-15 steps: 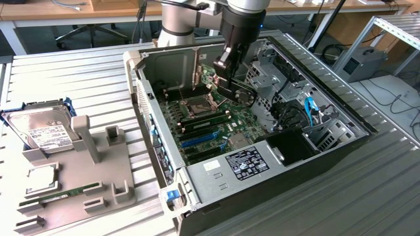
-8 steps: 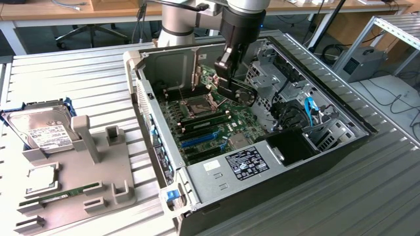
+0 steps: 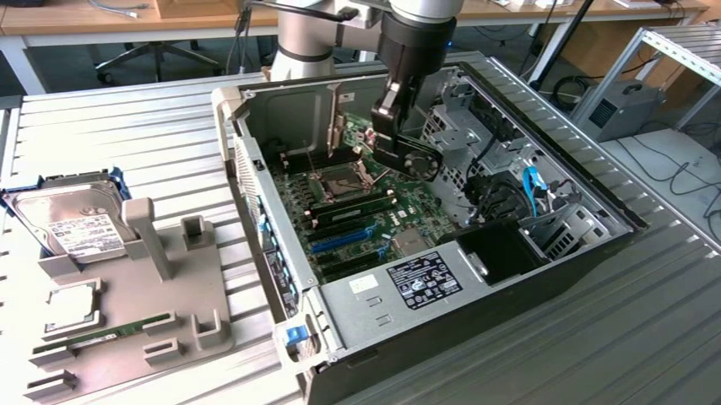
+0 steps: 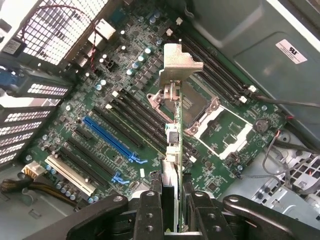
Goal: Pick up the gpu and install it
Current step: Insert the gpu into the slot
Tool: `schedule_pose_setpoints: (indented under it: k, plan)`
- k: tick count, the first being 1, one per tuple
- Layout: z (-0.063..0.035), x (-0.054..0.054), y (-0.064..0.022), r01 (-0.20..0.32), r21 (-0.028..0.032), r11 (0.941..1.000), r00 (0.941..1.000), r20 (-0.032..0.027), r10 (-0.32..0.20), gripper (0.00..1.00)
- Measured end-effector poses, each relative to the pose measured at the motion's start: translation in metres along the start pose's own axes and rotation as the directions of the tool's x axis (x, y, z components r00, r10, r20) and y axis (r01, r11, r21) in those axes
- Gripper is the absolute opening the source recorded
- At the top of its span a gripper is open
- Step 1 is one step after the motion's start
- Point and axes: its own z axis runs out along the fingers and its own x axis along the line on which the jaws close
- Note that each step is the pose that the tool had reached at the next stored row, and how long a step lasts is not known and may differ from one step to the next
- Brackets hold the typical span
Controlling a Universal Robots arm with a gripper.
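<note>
1. We find the tool (image 4: pixel 172 200) closed on the gpu (image 4: pixel 175 120), which it carries edge-on, silver bracket foremost.
2. The card hangs inside the open computer case (image 3: pixel 563 253), above the motherboard (image 4: pixel 120 115), touching no slot.
3. We judge the install step in hand: pickup done, seating not.
4. Next calls for lining the card's edge with the blue slot (image 4: pixel 112 137).

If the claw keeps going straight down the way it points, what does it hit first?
Likely the motherboard inside the open case. The claw holds the gpu edge-on above it, so the card's lower edge would touch first. Which slot is unclear; depth is hard to judge.
</note>
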Motion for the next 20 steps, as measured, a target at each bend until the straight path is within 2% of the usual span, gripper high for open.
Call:
schedule_pose_setpoints:
  k: [10, 20]
  plan:
    - [0.0003, 0.0001, 0.0000, 0.064, -0.0008, 0.9980, 0.9980, 0.0008, -0.064, 0.26]
    - [0.0007, 0.0001, 0.0000, 0.121, -0.0015, 0.9927, 0.9927, 0.0015, -0.121, 0.26]
